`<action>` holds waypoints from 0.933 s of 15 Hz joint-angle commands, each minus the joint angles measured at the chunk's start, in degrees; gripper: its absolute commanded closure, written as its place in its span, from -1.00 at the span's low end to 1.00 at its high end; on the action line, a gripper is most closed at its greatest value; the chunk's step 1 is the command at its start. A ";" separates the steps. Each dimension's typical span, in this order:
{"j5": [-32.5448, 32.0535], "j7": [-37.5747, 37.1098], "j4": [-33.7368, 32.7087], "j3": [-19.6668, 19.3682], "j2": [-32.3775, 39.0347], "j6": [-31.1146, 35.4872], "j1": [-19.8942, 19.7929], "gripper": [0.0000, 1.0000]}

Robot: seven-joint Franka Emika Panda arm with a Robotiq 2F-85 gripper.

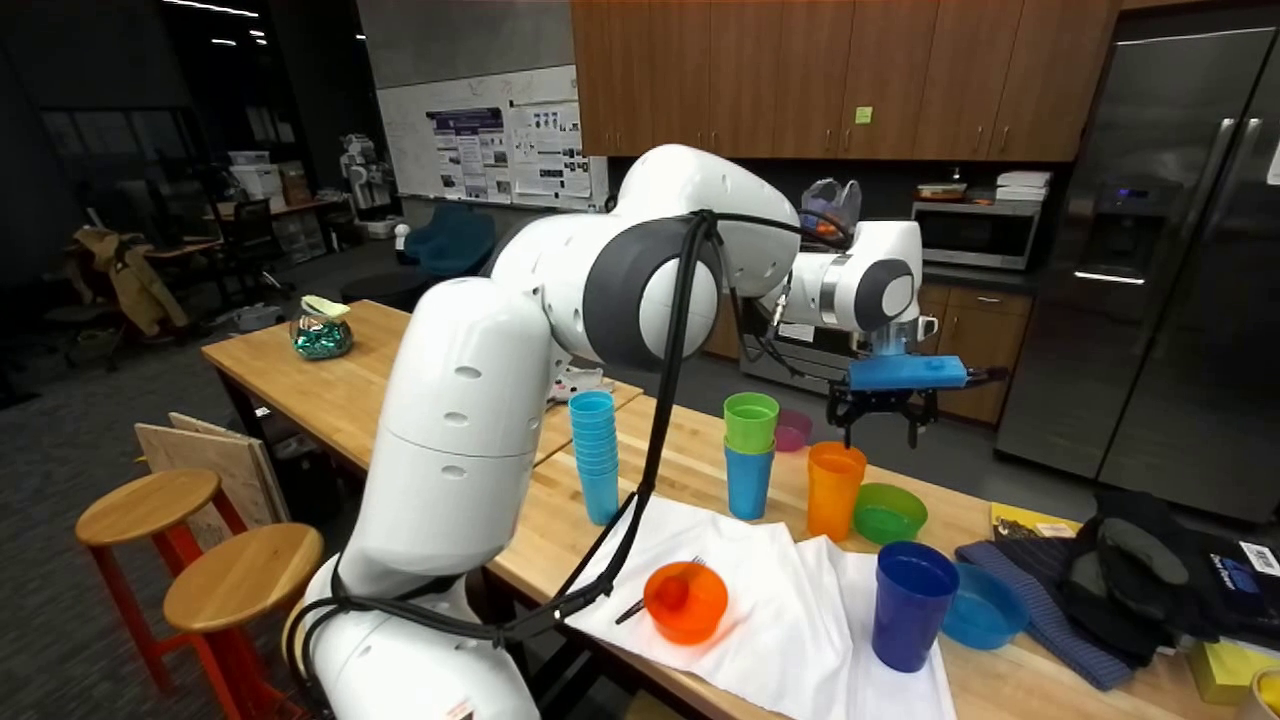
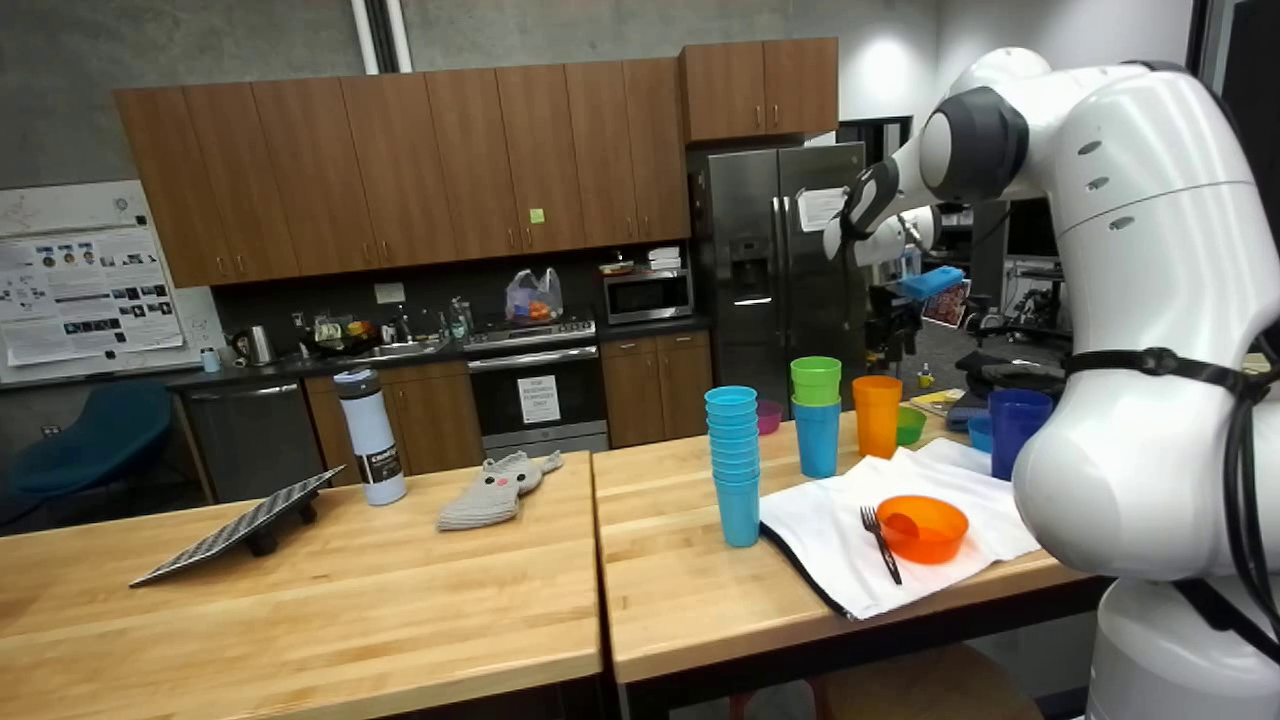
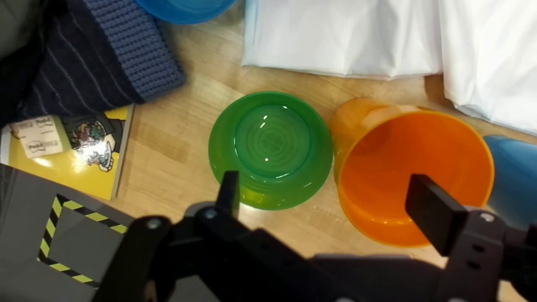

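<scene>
My gripper (image 1: 880, 436) hangs in the air above the table's far side, fingers spread wide. In the wrist view nothing sits between the fingertips of the gripper (image 3: 323, 181). Below it are an upright orange cup (image 3: 398, 159) and a shallow green bowl (image 3: 272, 142), side by side. One finger (image 3: 228, 191) overlaps the bowl's edge in that view, the other the cup's mouth; an exterior view shows a gap above the orange cup (image 1: 834, 495). Beside that cup, green cups (image 1: 750, 425) stand stacked on a blue cup (image 1: 748, 485). Dark background partly obscures the gripper (image 2: 888, 350) in an exterior view.
A tall stack of light blue cups (image 1: 596, 455) stands on the table. An orange bowl (image 1: 686, 602) and a fork (image 2: 880, 545) rest on a white cloth (image 1: 770, 600). Nearby are a dark blue cup (image 1: 912, 605), a blue bowl (image 1: 985, 608) and dark knitwear (image 3: 100, 54).
</scene>
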State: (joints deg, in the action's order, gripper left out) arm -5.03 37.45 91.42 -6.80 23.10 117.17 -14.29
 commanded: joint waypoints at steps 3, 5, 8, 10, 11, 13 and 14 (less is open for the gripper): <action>-1.60 -6.14 1.16 0.16 -2.24 1.33 1.11 -1.00; -1.73 -7.17 0.77 0.30 -2.12 1.34 1.31 -1.00; -1.09 -8.80 1.06 0.81 -3.21 2.16 1.61 -1.00; -0.82 -8.20 2.51 1.45 -5.54 3.78 1.79 -1.00; -1.17 -7.41 3.49 1.55 -6.96 4.81 1.85 -1.00; -1.60 -6.92 5.50 1.88 -10.19 6.66 2.33 -1.00; -1.70 -6.49 5.71 1.95 -11.58 6.78 2.52 -1.00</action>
State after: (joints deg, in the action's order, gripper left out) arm -5.85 29.92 92.48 -5.25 17.98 121.94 -12.25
